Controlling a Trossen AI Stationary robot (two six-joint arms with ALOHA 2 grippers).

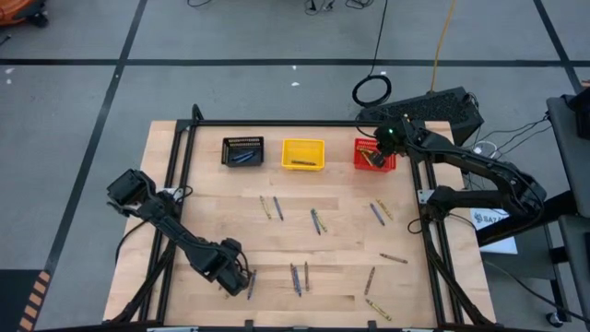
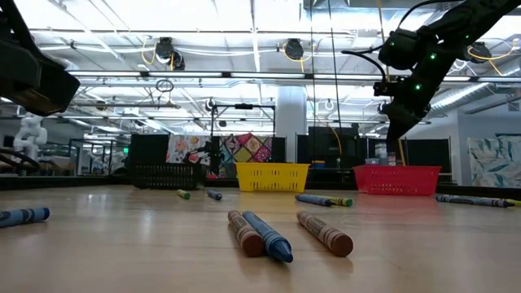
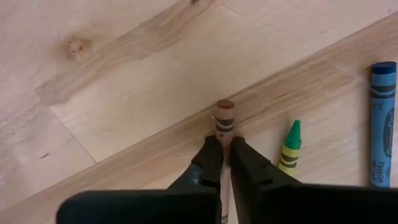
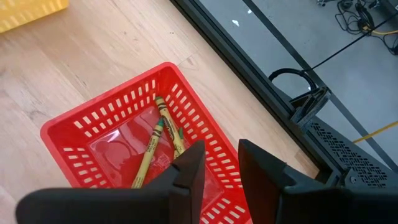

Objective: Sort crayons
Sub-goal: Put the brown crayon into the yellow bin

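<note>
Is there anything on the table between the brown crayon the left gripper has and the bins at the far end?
Nothing blocks it. The left gripper is shut on the brown crayon; only loose crayons lie flat on the table before the bins.

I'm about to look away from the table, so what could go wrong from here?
1. The left tool pinches the brown crayon with its end sticking out past the fingertips; it might swivel or slip when lifted.
2. A green crayon lies close beside and could get nudged.
3. The right tool hangs open over the red bin.
</note>
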